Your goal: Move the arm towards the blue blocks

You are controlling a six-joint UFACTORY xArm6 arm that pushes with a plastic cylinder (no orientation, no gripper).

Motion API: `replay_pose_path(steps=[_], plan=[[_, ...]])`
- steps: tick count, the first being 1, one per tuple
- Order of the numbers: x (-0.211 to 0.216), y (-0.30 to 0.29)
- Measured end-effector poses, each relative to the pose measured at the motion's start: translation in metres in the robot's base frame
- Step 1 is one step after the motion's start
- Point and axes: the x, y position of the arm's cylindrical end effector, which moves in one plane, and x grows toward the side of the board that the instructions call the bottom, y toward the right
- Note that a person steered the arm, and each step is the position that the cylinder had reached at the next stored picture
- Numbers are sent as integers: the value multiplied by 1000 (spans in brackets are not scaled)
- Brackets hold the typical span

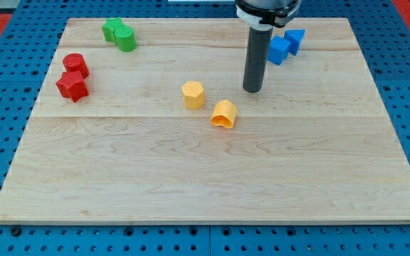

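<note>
Two blue blocks sit together near the view's top right: a chunky one (279,50) and a triangular one (295,38) just behind it. My tip (253,90) rests on the board below and to the left of them, a short gap away. The rod partly hides the left side of the chunky blue block. The tip touches no block.
A yellow hexagonal block (193,94) and an orange arch-like block (224,114) lie left of and below the tip. Two green blocks (119,33) sit at the top left, two red blocks (72,75) at the left. The wooden board (205,185) lies on a blue pegboard.
</note>
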Motion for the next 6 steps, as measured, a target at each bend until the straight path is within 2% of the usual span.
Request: replay_pose_path(steps=[3, 4, 5, 6], plan=[[-41, -28], [-41, -62], [-41, -53], [-41, 41]])
